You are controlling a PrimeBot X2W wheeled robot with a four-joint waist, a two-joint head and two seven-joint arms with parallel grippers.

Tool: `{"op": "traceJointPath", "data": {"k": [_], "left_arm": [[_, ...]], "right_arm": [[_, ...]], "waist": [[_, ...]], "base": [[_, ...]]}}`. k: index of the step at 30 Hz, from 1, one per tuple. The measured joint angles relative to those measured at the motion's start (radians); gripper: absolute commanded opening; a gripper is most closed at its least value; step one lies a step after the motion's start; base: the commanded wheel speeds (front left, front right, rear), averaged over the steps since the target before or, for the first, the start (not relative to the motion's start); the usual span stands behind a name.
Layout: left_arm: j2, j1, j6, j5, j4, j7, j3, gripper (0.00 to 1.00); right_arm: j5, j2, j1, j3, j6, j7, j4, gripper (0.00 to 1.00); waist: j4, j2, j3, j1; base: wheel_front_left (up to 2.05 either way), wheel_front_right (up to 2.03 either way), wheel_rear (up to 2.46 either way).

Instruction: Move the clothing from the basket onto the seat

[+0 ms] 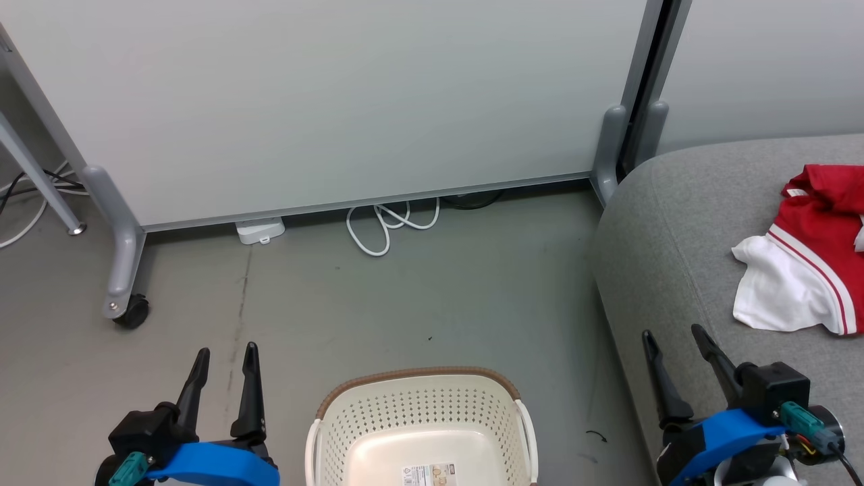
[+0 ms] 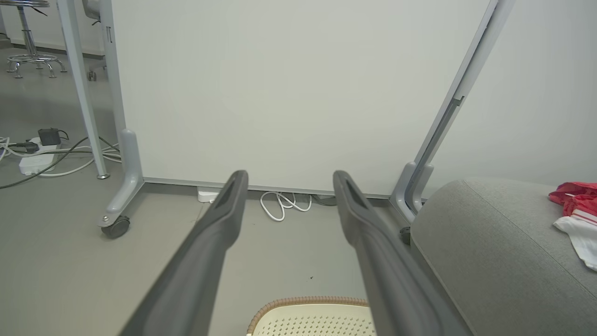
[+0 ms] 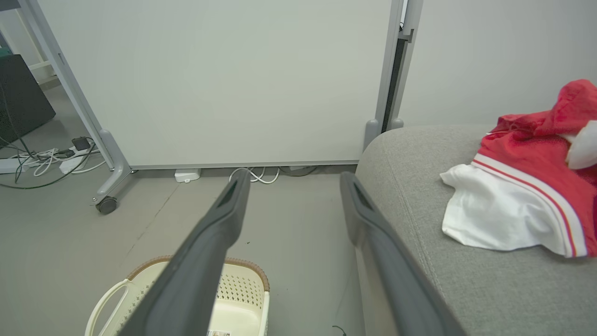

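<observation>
The red and white clothing (image 1: 810, 256) lies crumpled on the grey seat (image 1: 675, 223) at the right, also in the left wrist view (image 2: 578, 210) and the right wrist view (image 3: 527, 186). The cream basket (image 1: 422, 425) stands on the floor at the bottom centre, with only a paper label showing on its bottom. My left gripper (image 1: 226, 351) is open at the lower left, beside the basket. Over the seat's front edge my right gripper (image 1: 671, 334) is open, with nothing between its fingers.
A white partition panel (image 1: 324, 101) on grey wheeled feet (image 1: 128, 310) closes off the back. White cables (image 1: 388, 223) and a small white box (image 1: 260, 231) lie at its foot. More cables and a power strip (image 2: 32, 161) lie on the floor at the far left.
</observation>
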Motion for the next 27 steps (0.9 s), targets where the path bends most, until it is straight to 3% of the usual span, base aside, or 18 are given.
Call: {"op": "traceJointPath", "data": {"k": [12,13,19,27], "left_arm": [[0.007,0.0,0.0,0.0,0.006,0.0,-0.003,1.0],[0.007,0.001,0.0,0.0,0.008,0.0,-0.005,0.0],[-0.011,0.043,0.0,-0.006,0.054,0.008,-0.007,0.0],[-0.017,0.046,0.0,-0.137,0.045,0.051,0.009,0.0]], "right_arm": [[-0.001,0.0,0.0,0.009,0.0,0.0,0.007,1.0],[0.0,0.0,0.001,0.01,0.0,0.0,0.009,0.0],[0.005,0.002,0.02,0.009,0.0,0.007,0.064,0.0],[0.16,0.003,0.02,-0.003,0.0,0.031,0.072,0.0]], "waist": [[-0.004,0.0,-0.002,0.0],[-0.005,0.0,-0.002,0.0],[-0.005,0.0,-0.002,0.0],[-0.004,0.0,-0.002,0.0]], "base": [[0.0,0.0,0.0],[0.0,0.0,0.0],[0.0,0.0,0.0],[0.0,0.0,0.0]]}}
